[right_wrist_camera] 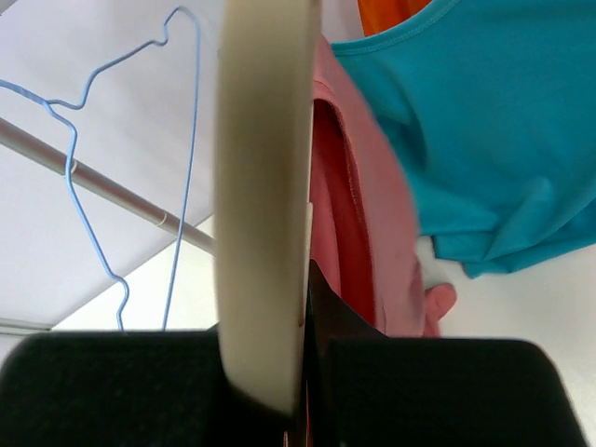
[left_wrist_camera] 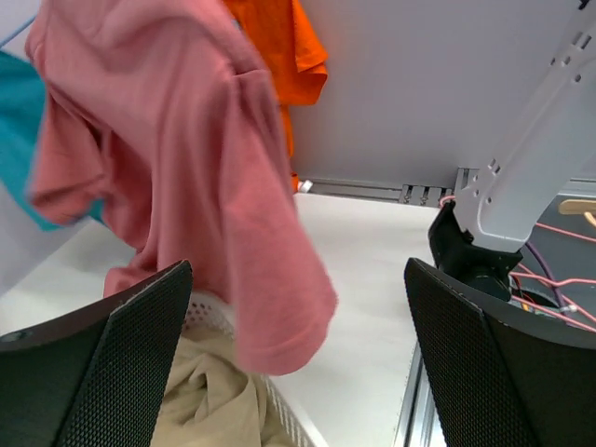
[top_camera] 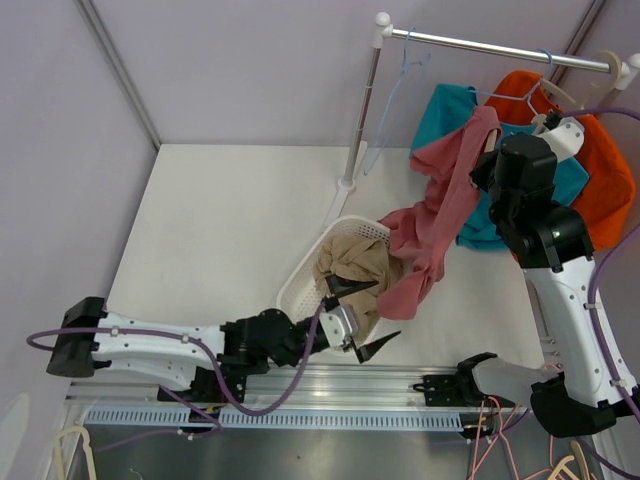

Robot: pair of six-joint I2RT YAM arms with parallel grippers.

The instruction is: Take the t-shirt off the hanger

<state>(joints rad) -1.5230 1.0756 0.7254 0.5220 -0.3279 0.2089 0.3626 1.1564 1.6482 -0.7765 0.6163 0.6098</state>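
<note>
pink t-shirt [top_camera: 440, 215] is seemingly hanging only partly on the hanger [right_wrist_camera: 265, 186] at the far right, trailing down to the basket [top_camera: 300, 275]. right gripper [right_wrist_camera: 270, 368] is clamping the hanger, left gripper [top_camera: 367, 316] is hovering wide open nearby, not gripping the cloth yet.

bare table [top_camera: 220, 230] left of the rack post [top_camera: 362, 110] — wide open, white basket [top_camera: 296, 285] blocks centre front, pink t-shirt [top_camera: 440, 215] drapes down onto its right rim, cream hanger [right_wrist_camera: 265, 186], teal shirt [top_camera: 455, 110] and orange shirt [top_camera: 610, 170] crowd the rail [top_camera: 500, 48] end — little room beside the right arm [top_camera: 565, 290]
</note>
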